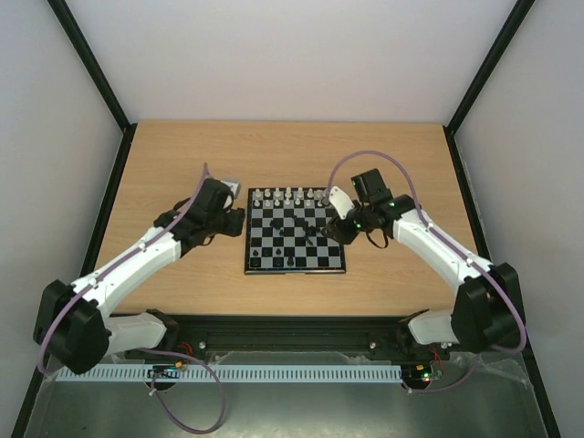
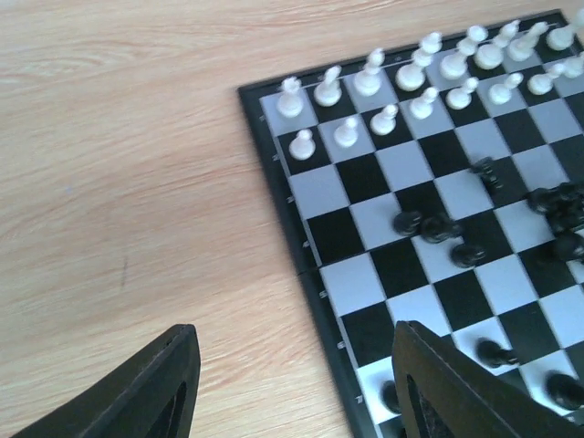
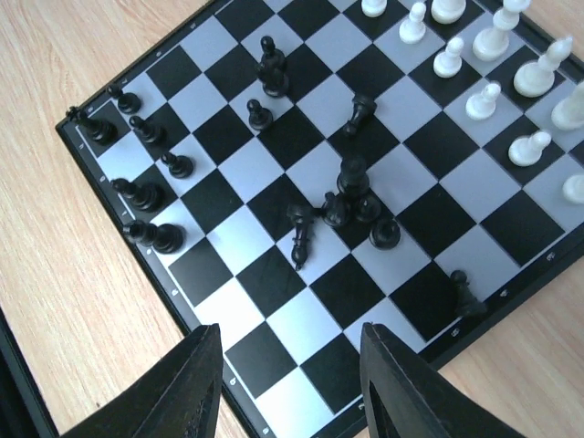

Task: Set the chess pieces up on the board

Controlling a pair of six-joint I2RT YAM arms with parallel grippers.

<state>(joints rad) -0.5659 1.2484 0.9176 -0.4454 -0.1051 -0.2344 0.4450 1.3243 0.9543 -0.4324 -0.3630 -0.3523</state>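
Note:
The board (image 1: pixel 294 271) lies mid-table with white chess pieces (image 1: pixel 290 194) standing in two rows along its far side. In the left wrist view those white pieces (image 2: pixel 368 80) stand upright, and black pieces (image 2: pixel 438 226) lie scattered on the middle squares. My left gripper (image 2: pixel 292 388) is open and empty, straddling the board's rim (image 2: pixel 301 265). The right wrist view shows a huddle of black pieces (image 3: pixel 353 178), one lying flat (image 3: pixel 299 245), and several black ones (image 3: pixel 146 193) standing along one edge. My right gripper (image 3: pixel 287 383) hangs open over bare squares (image 3: pixel 315 324), holding nothing.
Bare wooden tabletop (image 1: pixel 182 155) surrounds the board. Black frame rails (image 1: pixel 109 210) run along both sides, with white walls behind. A white cable tray (image 1: pixel 274 372) lies across the near edge between the arm bases.

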